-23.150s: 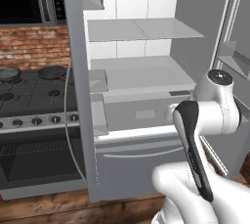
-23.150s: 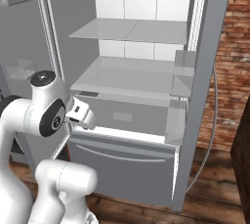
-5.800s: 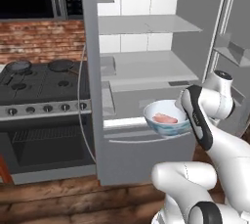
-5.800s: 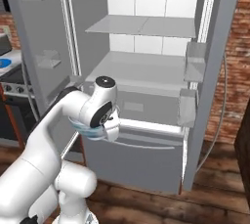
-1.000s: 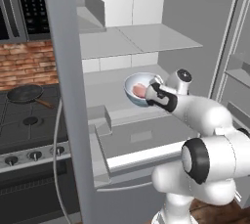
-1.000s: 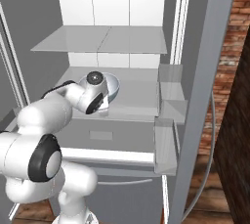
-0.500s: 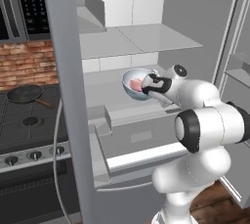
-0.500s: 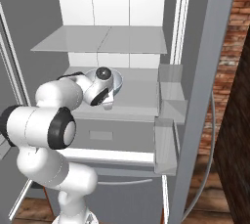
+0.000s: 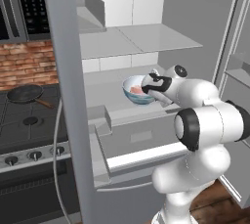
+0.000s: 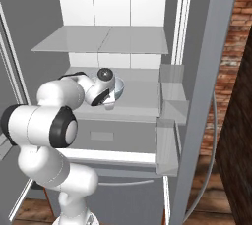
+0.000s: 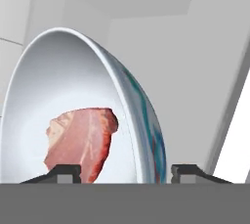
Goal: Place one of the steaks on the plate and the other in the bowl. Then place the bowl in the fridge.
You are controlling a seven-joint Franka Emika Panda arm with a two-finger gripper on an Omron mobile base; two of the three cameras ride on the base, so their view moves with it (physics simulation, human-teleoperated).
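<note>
White inside and pale blue outside, the bowl (image 9: pixel 138 90) is sitting on the lower shelf (image 9: pixel 117 101) of the open fridge (image 10: pixel 132 8), near the shelf's middle, with a pink steak (image 11: pixel 80 142) lying in it. The gripper (image 11: pixel 124 173) is standing with its jaws parted, straddling the bowl's rim without clamping it.

One bowl (image 9: pixel 138 90), one steak (image 11: pixel 80 142), one fridge (image 9: pixel 146 42), one frying pan (image 9: pixel 25 93).

Arm stretched forward (elbow bent), end effector (image 11: pixel 126 170) fingers spread apart.
</note>
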